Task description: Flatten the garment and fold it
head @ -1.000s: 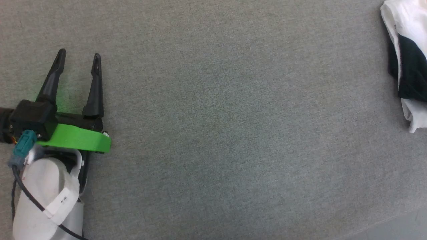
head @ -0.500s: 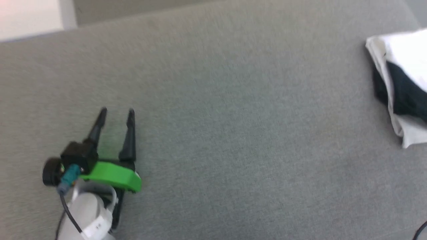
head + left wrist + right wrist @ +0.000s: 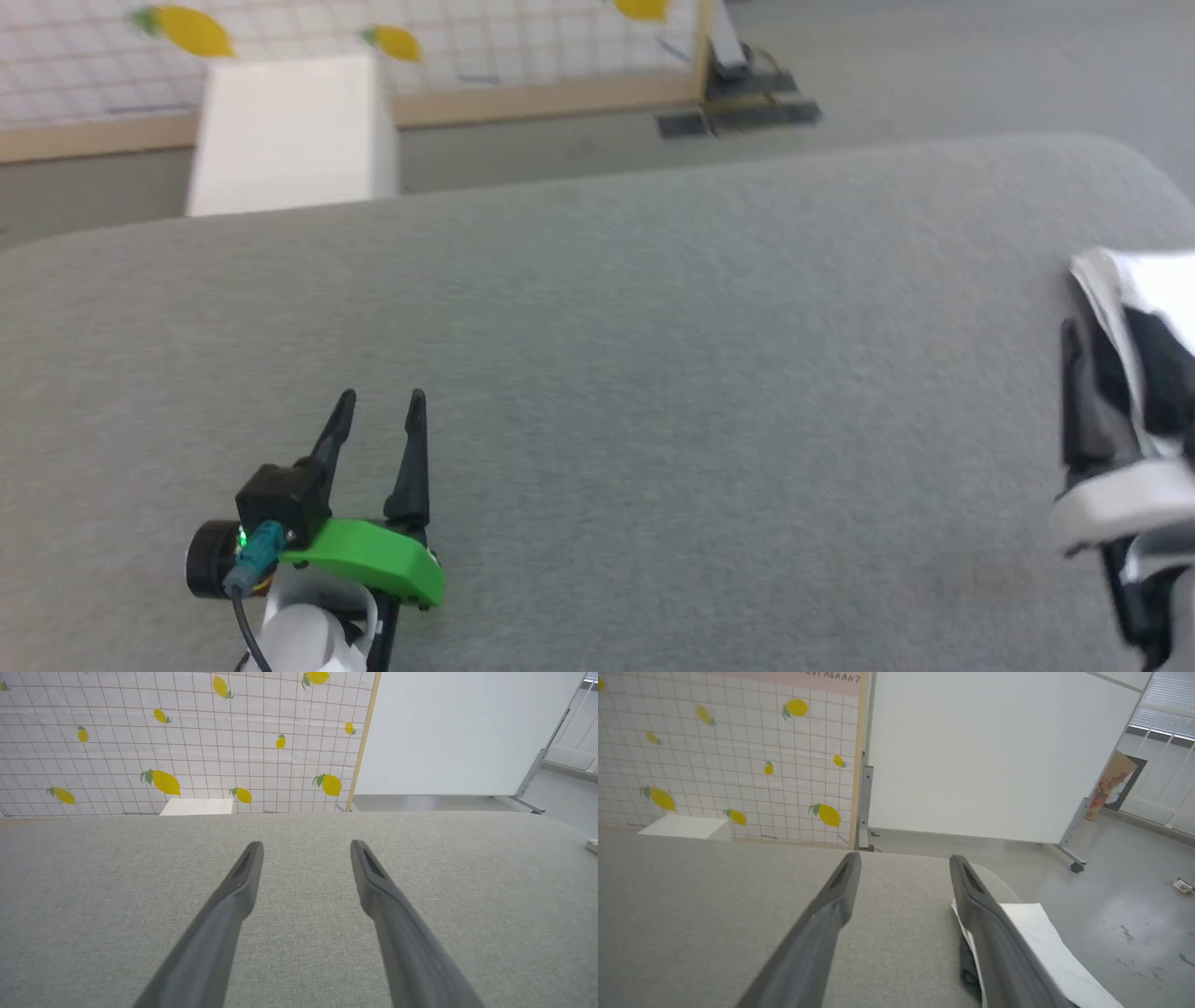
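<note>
Nearest me, at seven o'clock, my left jaws stand spread over bare desk [image 3: 653, 327]. At four o'clock my right jaws are spread too and pinch nothing, one finger above the edge of the garment [image 3: 1144, 285]. It lies compact at three o'clock, by the desk's rim. Folding looks done, and my jaws are already lifted clear of the cloth. Count: one garment, two pairs of jaws, one white box [image 3: 289, 131] beyond.
</note>
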Tool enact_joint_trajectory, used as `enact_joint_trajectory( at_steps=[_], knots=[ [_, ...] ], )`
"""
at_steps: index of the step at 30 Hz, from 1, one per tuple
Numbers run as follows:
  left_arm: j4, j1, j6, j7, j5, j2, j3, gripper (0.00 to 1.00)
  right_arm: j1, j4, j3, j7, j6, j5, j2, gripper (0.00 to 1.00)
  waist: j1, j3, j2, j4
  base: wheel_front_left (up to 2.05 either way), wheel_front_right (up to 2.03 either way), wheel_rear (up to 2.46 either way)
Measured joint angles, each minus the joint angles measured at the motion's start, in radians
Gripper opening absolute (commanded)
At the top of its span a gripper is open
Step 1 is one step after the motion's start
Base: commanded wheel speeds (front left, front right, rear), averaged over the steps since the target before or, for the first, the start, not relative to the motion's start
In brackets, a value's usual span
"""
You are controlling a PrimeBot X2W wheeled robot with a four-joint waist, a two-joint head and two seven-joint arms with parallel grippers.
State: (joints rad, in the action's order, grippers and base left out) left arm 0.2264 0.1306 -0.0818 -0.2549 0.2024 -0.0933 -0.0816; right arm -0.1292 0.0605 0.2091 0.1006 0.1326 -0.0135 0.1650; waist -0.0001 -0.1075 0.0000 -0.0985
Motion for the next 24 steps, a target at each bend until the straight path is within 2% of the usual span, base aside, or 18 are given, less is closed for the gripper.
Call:
enact_joint_trajectory(
  at_steps=[5,8,16,24],
  knots=[
    [0.003,-0.012,-0.006,-0.002,0.003,0.008,-0.011,1.00,0.091,-0.086,-0.010,0.034,0.000,0.035,-0.077,1.00,0.0000,0.049,0.0000,0.069,0.00,0.00,0.00],
    [0.004,-0.016,-0.007,-0.002,0.003,0.014,-0.019,1.00,0.125,-0.094,-0.020,0.050,0.000,0.042,-0.096,1.00,0.0000,0.071,0.0000,0.106,0.00,0.00,0.00],
    [0.014,-0.025,-0.024,-0.002,0.006,0.025,-0.048,1.00,0.179,-0.077,-0.075,0.060,0.000,0.045,-0.113,1.00,0.0000,0.112,0.0000,0.174,0.00,0.00,0.00],
    [0.029,-0.027,-0.029,-0.002,0.009,0.030,-0.057,1.00,0.193,-0.056,-0.092,0.068,0.000,0.078,-0.113,1.00,0.0000,0.116,0.0000,0.190,0.00,0.00,0.00]
  ],
)
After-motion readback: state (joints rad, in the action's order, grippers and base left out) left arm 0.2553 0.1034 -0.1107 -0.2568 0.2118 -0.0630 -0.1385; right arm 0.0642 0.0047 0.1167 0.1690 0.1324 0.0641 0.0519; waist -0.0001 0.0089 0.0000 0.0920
